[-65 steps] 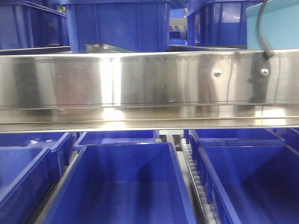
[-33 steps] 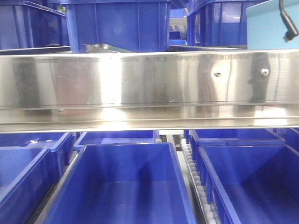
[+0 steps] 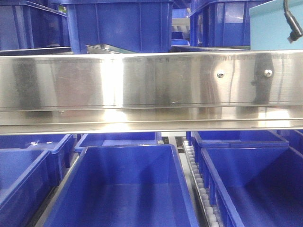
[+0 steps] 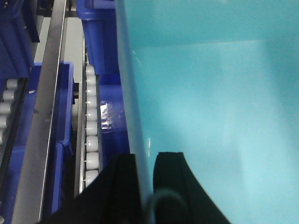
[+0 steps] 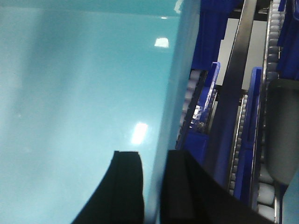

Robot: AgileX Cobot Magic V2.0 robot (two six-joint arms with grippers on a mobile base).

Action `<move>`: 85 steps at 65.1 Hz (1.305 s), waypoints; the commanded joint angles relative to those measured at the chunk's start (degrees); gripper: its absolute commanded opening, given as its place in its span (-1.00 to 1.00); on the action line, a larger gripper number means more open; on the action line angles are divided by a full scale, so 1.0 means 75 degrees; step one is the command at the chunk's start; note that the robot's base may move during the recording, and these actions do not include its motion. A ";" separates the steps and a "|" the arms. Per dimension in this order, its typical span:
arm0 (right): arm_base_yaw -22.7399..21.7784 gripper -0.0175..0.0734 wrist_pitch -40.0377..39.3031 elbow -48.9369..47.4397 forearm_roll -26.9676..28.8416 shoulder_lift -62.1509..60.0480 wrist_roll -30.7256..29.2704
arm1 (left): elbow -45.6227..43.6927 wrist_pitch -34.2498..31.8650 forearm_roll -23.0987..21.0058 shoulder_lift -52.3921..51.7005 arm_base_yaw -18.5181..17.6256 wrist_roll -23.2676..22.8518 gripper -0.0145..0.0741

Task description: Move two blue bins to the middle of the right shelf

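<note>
Teal plastic fills both wrist views: the teal bin (image 4: 210, 116) is held off the shelving, and in the front view only its corner shows at 2 o'clock (image 3: 277, 23), above the steel beam (image 3: 142, 80), with a black cable (image 3: 292, 23) crossing it. We see the left gripper (image 4: 145, 186) at 6 o'clock in its view, fingers narrowed on one bin wall, one finger on each face. The right gripper (image 5: 154, 186) pinches another wall the same way. Each gripped rim runs from 12 to 6 o'clock, slightly tilted. We cannot tell the bin's long axis, since no view shows it whole. Dark blue bins (image 3: 123, 189) sit below the beam, beside a roller track (image 3: 199, 189).
</note>
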 commanded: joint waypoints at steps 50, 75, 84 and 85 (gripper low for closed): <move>0.0007 -0.95 -0.0375 -0.0080 0.0251 -0.0150 -0.0207 | -0.0081 -0.2118 -0.0188 -0.0096 -0.0021 0.0050 -0.92; 0.0007 -0.95 -0.0489 -0.0080 0.0251 0.0010 -0.0207 | -0.0081 -0.2307 -0.0188 -0.0096 -0.0021 0.0050 -0.92; 0.0007 -0.95 -0.0550 -0.0080 0.0251 0.0025 -0.0207 | -0.0081 -0.2307 -0.0188 -0.0096 -0.0021 0.0050 -0.92; 0.0007 -0.95 -0.0550 -0.0080 0.0251 0.0025 -0.0207 | -0.0081 -0.2307 -0.0188 -0.0096 -0.0021 0.0050 -0.92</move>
